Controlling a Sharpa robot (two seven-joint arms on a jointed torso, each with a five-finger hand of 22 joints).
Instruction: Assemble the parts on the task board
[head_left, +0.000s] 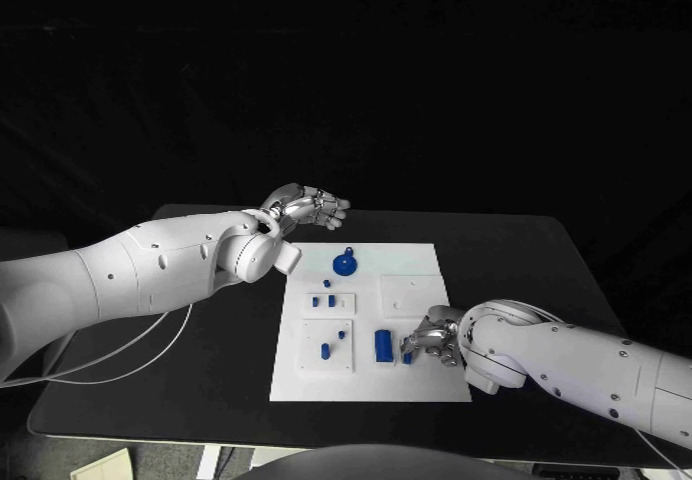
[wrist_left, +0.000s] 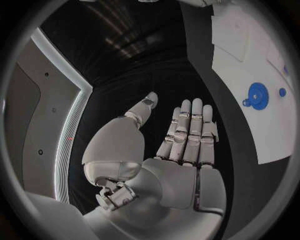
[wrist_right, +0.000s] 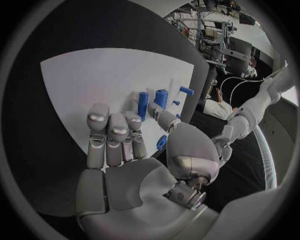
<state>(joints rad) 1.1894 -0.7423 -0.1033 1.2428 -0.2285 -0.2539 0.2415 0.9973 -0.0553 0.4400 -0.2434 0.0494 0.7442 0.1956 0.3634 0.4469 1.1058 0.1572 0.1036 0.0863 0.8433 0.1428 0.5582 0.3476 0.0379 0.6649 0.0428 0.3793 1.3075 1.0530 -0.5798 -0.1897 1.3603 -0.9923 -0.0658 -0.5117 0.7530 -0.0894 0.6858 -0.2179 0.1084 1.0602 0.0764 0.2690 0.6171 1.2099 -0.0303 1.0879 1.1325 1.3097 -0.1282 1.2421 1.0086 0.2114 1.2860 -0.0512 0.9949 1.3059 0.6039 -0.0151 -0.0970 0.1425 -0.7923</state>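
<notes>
The white task board (head_left: 369, 385) lies in the middle of the table. On it sit a round blue part (head_left: 346, 263) at the far end, small blue pieces (head_left: 329, 346) on the left and a blue block (head_left: 382, 345) nearer me. My right hand (head_left: 433, 336) hovers low over the board's near right side, fingers curled, thumb and forefinger around a small blue piece. The piece (wrist_right: 161, 142) peeks out beside its thumb. My left hand (head_left: 306, 207) is raised beyond the board's far left corner, flat and empty (wrist_left: 181, 145).
The black table (head_left: 216, 350) has bare room on both sides of the board. A white cable (head_left: 130, 350) hangs from my left arm over the table's left part. The left wrist view shows the round part (wrist_left: 256, 94) on the board (wrist_left: 240, 35).
</notes>
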